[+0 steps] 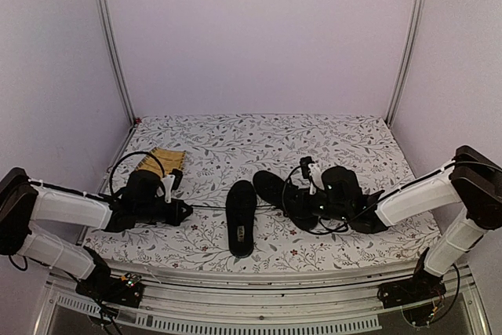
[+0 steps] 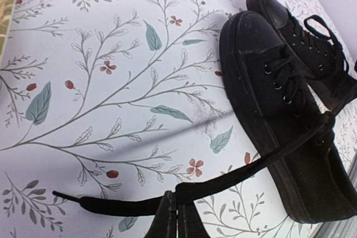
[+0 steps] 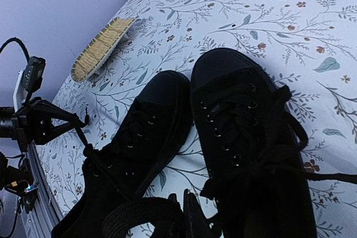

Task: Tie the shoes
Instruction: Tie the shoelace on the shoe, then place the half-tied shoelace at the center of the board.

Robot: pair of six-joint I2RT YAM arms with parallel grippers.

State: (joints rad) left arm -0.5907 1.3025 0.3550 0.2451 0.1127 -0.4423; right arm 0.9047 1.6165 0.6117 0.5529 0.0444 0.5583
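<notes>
Two black shoes lie side by side mid-table, the left shoe and the right shoe. My left gripper is to their left. It is shut on a thin black lace that runs taut from its fingertips to the nearer shoe. My right gripper hovers over the middle of the right shoe. It is shut on a thick black loop of lace beside the left shoe. The lace's free tip sticks out above the cloth.
A yellow woven mat lies at the back left, behind my left arm. The floral tablecloth covers the table. White walls and metal posts enclose the back and sides. The left gripper shows in the right wrist view.
</notes>
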